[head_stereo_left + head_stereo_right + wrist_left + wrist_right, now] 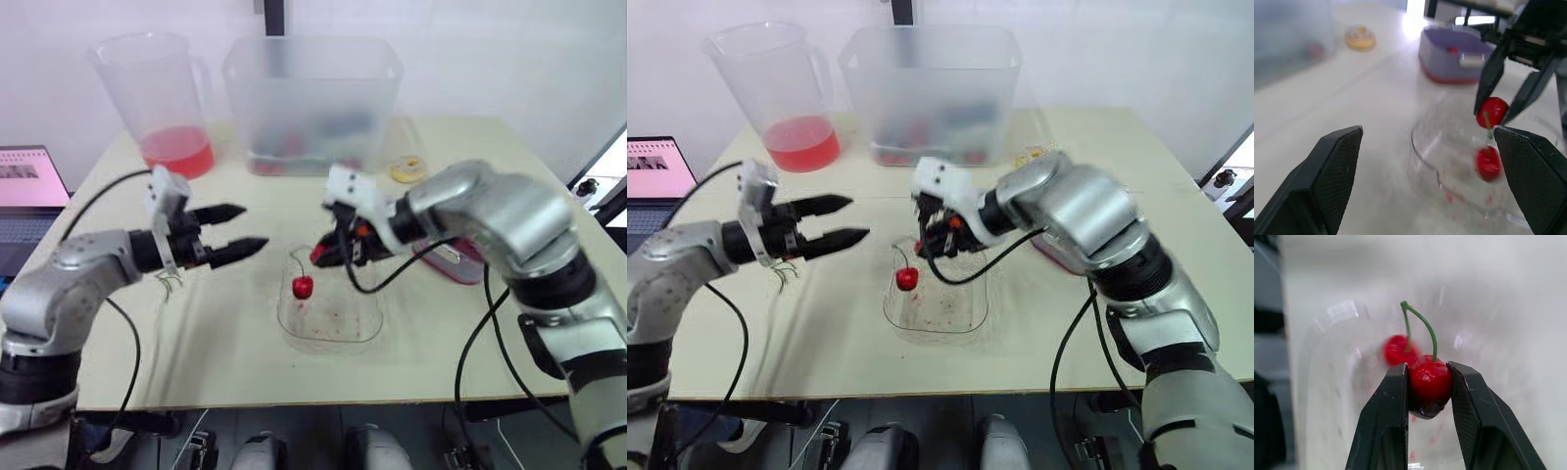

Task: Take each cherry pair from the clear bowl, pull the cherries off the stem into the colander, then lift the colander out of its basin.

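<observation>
The cherry pair (1430, 382) has glossy, wet-looking red skins on a thin, smooth green stem (1423, 323). The clear bowl (343, 321) is smooth transparent plastic, flecked with red. The right claw (1428, 368) and the left claw (253, 226) are matt black, their pads (1337, 166) finely cross-hatched. The pitcher (157, 88) and tub (313, 88) at the far side are frosted plastic. The surface (225, 343) is matt cream.

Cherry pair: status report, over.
Right end effector shut on cherry pair, gripping one cherry; other cherry dangling over clear bowl. Left end effector open, empty. Nothing between them.
</observation>
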